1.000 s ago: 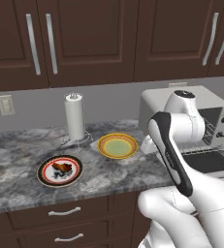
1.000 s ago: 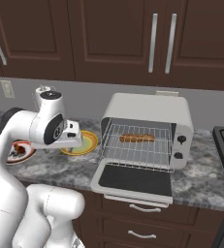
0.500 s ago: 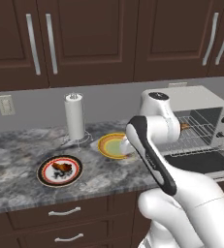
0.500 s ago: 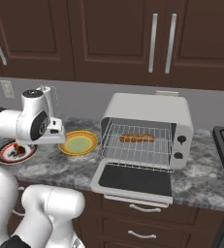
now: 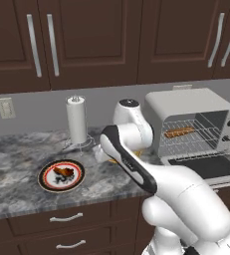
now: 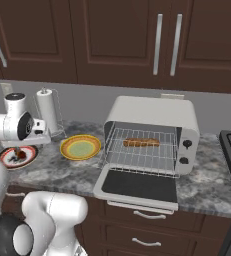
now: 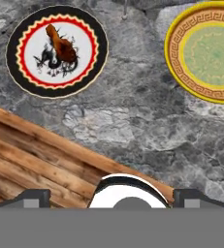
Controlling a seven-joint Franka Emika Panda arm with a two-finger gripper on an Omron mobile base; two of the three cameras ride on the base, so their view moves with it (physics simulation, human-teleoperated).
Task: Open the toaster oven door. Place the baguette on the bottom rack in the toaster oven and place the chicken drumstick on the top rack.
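Baguette (image 6: 141,142) racked, door (image 6: 139,186) down; the wide-open, empty gripper (image 7: 111,196) hangs above the counter's front edge, needing to descend onto the drumstick (image 7: 61,47).

Marble counter (image 5: 17,194): plates (image 5: 61,175), toaster oven (image 6: 152,137).

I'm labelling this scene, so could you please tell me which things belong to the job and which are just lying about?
Job:
- toaster oven, toaster oven door open
- baguette on a rack
- chicken drumstick on the black-rimmed plate
- gripper, fingers apart

Lying about:
- yellow plate
- paper towel roll
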